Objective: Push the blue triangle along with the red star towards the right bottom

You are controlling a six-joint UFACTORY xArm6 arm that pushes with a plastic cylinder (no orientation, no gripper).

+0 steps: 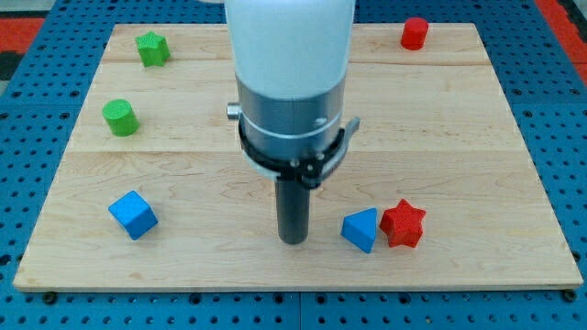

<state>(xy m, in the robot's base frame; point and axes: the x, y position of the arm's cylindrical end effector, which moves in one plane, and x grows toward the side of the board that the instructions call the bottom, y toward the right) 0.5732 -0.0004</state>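
The blue triangle (360, 229) lies near the view's bottom, right of centre, on the wooden board (293, 270). The red star (403, 224) sits right beside it on its right, touching or nearly touching. My tip (293, 240) rests on the board just left of the blue triangle, with a small gap between them. The rod hangs from the arm's grey and white body, which hides the middle of the board behind it.
A blue cube (133, 214) lies at the bottom left. A green cylinder (120, 117) sits at the left, a green star-like block (152, 49) at the top left. A red cylinder-like block (415, 33) sits at the top right.
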